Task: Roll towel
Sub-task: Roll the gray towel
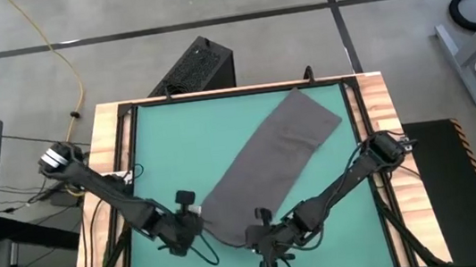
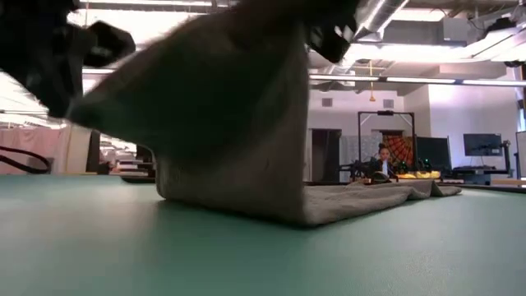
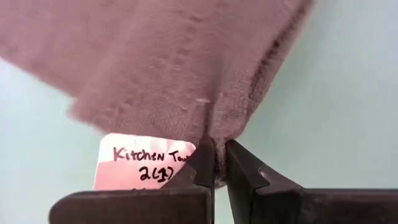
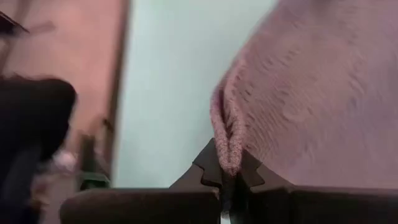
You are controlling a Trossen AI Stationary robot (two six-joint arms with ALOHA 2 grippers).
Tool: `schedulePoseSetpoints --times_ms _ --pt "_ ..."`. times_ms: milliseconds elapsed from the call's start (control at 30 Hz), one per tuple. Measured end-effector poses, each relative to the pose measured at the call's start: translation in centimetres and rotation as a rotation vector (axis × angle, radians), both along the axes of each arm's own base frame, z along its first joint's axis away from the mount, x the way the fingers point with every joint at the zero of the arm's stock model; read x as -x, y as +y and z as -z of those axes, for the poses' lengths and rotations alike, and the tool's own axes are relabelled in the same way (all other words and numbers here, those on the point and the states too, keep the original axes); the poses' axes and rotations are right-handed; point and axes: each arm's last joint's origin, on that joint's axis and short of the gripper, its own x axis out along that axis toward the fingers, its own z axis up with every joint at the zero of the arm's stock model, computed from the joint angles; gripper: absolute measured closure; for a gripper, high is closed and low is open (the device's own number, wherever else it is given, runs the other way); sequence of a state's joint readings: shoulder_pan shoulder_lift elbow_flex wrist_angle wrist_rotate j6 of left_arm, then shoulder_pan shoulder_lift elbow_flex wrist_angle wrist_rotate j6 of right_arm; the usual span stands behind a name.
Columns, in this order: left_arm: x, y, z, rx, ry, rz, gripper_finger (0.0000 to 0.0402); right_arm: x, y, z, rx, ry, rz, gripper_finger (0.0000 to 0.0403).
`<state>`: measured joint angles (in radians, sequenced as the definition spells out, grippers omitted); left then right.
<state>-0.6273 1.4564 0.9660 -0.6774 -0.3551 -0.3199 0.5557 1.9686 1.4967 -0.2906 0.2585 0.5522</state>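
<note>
Left gripper (image 1: 195,217): at 7 o'clock on the table (image 1: 158,142), clamped on the towel's near corner beside the white tag (image 3: 140,165).
Towel (image 1: 267,153): lay diagonally from 6 toward 1 o'clock, near end lifted off the mat.
Right gripper (image 1: 255,232): at 6 o'clock, pinching the other near corner.
Purpose: both corners were held, likely to straighten the towel before the roll.
Containers: none seen.

Dark jointed arms, black cables

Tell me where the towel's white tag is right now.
The white tag shows in the left wrist view, hanging off the near hem of the towel right beside the left gripper, which is pinching that corner.
</note>
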Motion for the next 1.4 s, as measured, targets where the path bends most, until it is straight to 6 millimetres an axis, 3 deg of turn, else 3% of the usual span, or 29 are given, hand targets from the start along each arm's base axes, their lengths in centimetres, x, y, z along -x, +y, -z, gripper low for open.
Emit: schedulePoseSetpoints --times_ms 200,400,500,667,933,1100,1267,1400 --pt "1.2 0.7 -2.0 0.064 -0.023 -0.014 0.0401 -0.9 0.2 0.2 -0.040 -0.069 0.007 0.0381" --pt "2.3 0.3 -1.9 0.132 0.072 -0.019 0.0401 -3.3 0.7 4.0 -0.126 -0.108 -0.041 0.0377" --pt "2.6 -0.1 -1.8 0.162 0.100 -0.006 0.0401 -4.2 0.9 4.6 -0.193 -0.151 -0.091 0.0361" --pt "3.1 -0.4 -1.7 0.172 0.130 0.001 0.0401 -4.4 0.9 4.0 -0.241 -0.182 -0.162 0.0314" --pt "3.3 -0.2 -1.7 0.149 0.147 -0.017 0.0401 -2.9 -1.6 -1.0 -0.292 -0.085 -0.241 0.0236" --pt "3.5 -0.2 -1.7 0.157 0.165 -0.036 0.0401 -0.7 -2.8 -2.2 -0.136 0.035 -0.218 0.0224" --pt "3.9 -0.2 -1.5 0.228 0.259 -0.078 0.0372 1.9 -5.9 -1.3 0.244 0.233 -0.007 0.0238" --pt "4.5 0.2 -1.3 0.216 0.331 -0.133 0.0314 3.5 -9.0 0.7 0.318 0.284 0.096 0.0248"
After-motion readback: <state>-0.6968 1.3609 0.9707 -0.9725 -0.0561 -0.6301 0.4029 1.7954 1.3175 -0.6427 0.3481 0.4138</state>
